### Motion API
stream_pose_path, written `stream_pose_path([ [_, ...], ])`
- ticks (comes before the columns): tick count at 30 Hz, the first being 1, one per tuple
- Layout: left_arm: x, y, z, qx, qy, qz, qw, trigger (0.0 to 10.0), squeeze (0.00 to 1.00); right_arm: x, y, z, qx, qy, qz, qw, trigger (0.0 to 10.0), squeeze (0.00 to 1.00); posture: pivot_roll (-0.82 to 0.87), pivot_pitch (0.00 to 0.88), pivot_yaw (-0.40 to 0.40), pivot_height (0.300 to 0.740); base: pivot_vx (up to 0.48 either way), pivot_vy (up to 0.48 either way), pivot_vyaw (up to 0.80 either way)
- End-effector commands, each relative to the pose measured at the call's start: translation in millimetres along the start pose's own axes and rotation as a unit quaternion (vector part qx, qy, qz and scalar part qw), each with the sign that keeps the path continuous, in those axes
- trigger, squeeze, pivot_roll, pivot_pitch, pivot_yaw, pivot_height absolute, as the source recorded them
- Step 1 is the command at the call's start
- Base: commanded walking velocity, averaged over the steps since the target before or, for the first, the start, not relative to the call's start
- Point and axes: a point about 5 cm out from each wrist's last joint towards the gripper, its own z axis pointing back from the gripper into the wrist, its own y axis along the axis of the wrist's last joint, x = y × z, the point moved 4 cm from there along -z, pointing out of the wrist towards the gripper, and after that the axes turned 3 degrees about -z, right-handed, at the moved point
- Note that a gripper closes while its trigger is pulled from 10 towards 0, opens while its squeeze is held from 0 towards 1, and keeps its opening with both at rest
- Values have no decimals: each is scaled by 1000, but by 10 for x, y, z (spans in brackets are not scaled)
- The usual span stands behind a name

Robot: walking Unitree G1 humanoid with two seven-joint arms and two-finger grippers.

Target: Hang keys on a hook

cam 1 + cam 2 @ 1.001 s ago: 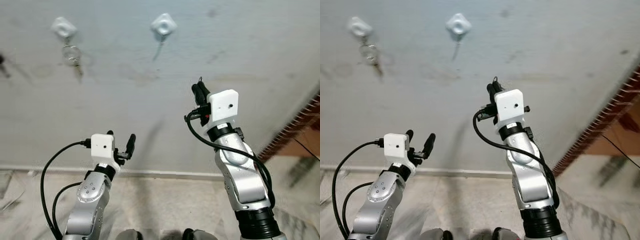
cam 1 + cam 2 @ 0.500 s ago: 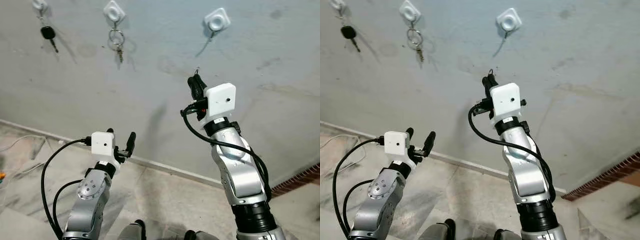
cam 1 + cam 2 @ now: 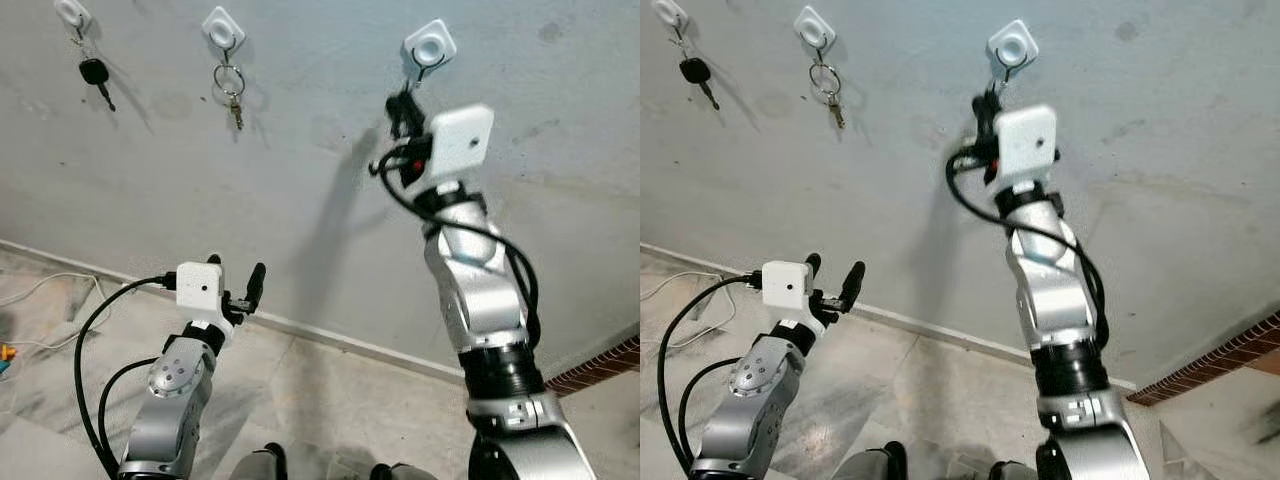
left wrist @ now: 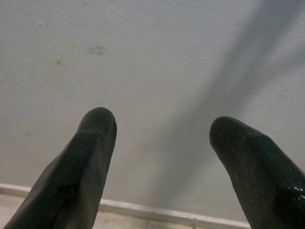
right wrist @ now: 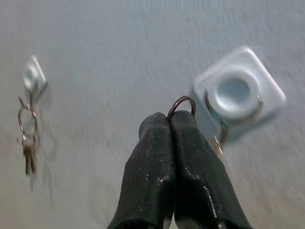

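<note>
A white hook (image 3: 430, 47) with a thin wire hanger is stuck high on the grey wall. My right gripper (image 3: 403, 103) is raised just below and to the left of it. In the right wrist view its fingers (image 5: 190, 143) are pressed together on a small metal key ring (image 5: 182, 106), which pokes out above the tips close beside the hook (image 5: 238, 90); the keys themselves are hidden. My left gripper (image 3: 235, 280) is held low in front of the wall, open and empty, as the left wrist view (image 4: 162, 133) confirms.
Two more white hooks are to the left: the middle hook (image 3: 222, 27) carries a ring with keys (image 3: 230, 85), and the far-left hook (image 3: 72, 12) holds a black-headed key (image 3: 93, 72). A cable (image 3: 40, 290) lies on the marble floor. Brick edging (image 3: 600, 365) shows low right.
The head camera swung left and down, bringing a third hook into view. My right arm then rose, carrying the key ring from well below the right hook to just beside it. The left arm has stayed put.
</note>
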Motion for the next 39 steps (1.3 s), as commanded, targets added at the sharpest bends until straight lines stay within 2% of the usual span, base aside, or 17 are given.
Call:
stream_pose_path([
  [1,-68,10,23,1,9,-7,1000,10000,0,-14,12,-37,5,8,-10,1000,10000,0,87,159,58,740,0,0,0],
  [10,-74,20,23,3,11,-6,1000,10000,0,-12,-12,-23,10,21,-10,1000,10000,0,87,155,59,740,0,0,0],
  [17,-50,23,-2,3,4,-5,1000,10000,0,162,-4,26,14,-3,-13,1000,10000,0,74,157,66,740,0,0,0],
  [27,-44,24,-7,3,0,-4,1000,10000,0,284,-90,147,-1,-23,-19,1000,10000,0,72,156,70,740,0,0,0],
  [39,-45,29,-12,3,-3,-5,1000,10000,0,421,-143,206,-12,-55,-36,998,10000,0,71,156,76,740,0,0,0],
])
